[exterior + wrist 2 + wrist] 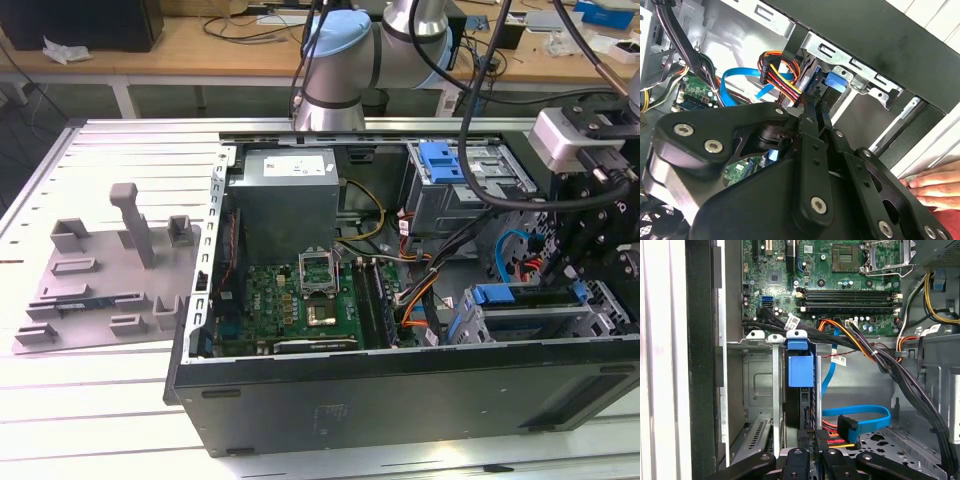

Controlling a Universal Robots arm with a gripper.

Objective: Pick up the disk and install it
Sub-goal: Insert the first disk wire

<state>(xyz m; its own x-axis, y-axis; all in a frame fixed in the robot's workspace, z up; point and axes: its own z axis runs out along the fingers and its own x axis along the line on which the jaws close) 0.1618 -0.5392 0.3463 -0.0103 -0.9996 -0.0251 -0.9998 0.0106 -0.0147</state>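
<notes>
crowding the disk (801,371): power cables (837,442), blue data cable (865,410)

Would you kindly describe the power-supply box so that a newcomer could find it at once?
Find the open computer case. Inside, toward the exterior view's left, behind the green motherboard, stands the power-supply box: a closed grey block with a white label, unlike the open blue-tabbed drive cages.

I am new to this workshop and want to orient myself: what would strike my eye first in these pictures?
First the open computer case on the slatted table, its green motherboard bare in the exterior view. In the second wrist view the black gripper points closely at the disk, whose blue bracket stands in a drive bay. A person's hand lies beside the case wall there.
</notes>
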